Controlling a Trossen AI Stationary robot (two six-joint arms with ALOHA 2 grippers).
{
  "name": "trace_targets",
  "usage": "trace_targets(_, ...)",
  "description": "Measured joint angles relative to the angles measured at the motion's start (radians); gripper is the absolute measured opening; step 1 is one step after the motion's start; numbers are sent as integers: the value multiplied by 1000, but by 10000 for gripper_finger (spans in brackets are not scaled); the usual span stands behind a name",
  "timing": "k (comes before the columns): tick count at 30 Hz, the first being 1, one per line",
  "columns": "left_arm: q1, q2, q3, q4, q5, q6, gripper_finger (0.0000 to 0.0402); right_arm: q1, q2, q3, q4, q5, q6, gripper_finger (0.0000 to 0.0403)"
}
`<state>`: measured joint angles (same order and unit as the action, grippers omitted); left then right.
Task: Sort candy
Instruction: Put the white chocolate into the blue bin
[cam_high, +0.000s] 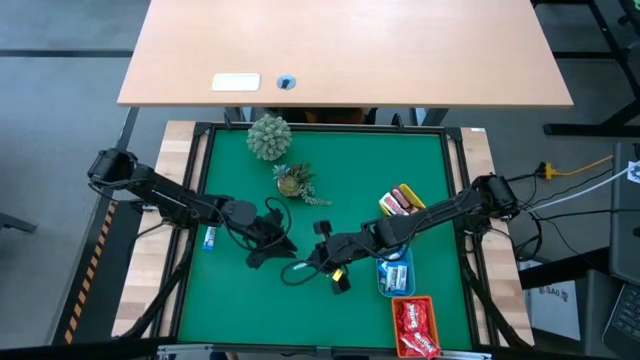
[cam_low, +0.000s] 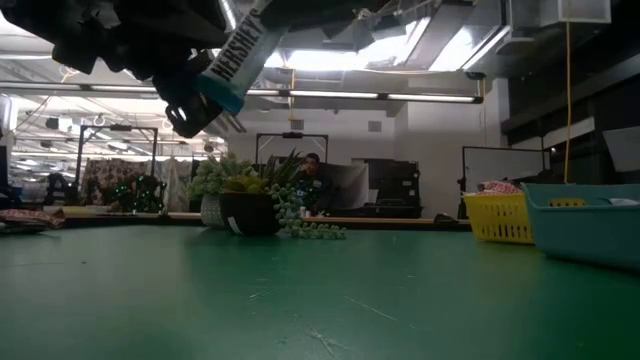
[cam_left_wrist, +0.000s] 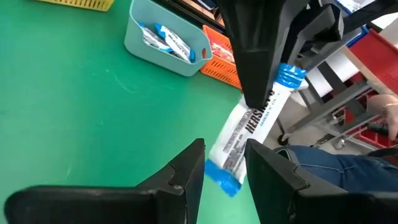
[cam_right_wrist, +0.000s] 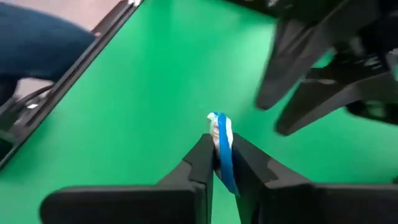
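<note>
A blue-and-white candy bar (cam_left_wrist: 252, 121) hangs in the air over the green mat, near its middle. My right gripper (cam_right_wrist: 221, 146) is shut on it. In the left wrist view its dark fingers (cam_left_wrist: 255, 68) come down over the bar's upper part. My left gripper (cam_left_wrist: 225, 155) is open, with a finger on either side of the bar's lower blue end (cam_left_wrist: 224, 179); I cannot tell whether it touches. In the high view the left gripper (cam_high: 272, 238) and right gripper (cam_high: 322, 250) meet mid-mat. Another blue-and-white candy (cam_high: 209, 238) lies at the mat's left edge. My right gripper pinches the candy bar between its two fingers, which grip its flat faces near the upper blue end (cam_left_wrist: 287, 78). The wrapper shows edge-on (cam_right_wrist: 222, 134) between the fingertips. The bar is lifted clear of the mat (cam_low: 235, 55) and hangs tilted below the fingers.
A yellow tray (cam_high: 385, 205), a blue tray (cam_high: 383, 280) with blue-and-white wrappers and an orange tray (cam_high: 397, 330) with red packets line the mat's right side. Two small green plants (cam_high: 268, 135) (cam_high: 293, 180) stand toward the far edge. A seated person's jeans (cam_left_wrist: 323, 162) show beyond the near edge.
</note>
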<state>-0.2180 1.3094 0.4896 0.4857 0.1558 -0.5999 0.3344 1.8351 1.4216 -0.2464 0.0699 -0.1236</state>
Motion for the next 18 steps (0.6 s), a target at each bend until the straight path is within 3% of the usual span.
trace_targets(5, 0, 0, 0, -10, -17, 0, 111, 0, -18, 0, -136, -87, 56, 30)
trace_targets(18, 0, 0, 0, -8, -45, 10, 111, 91, -148, 1, -831, -194, 490, 37)
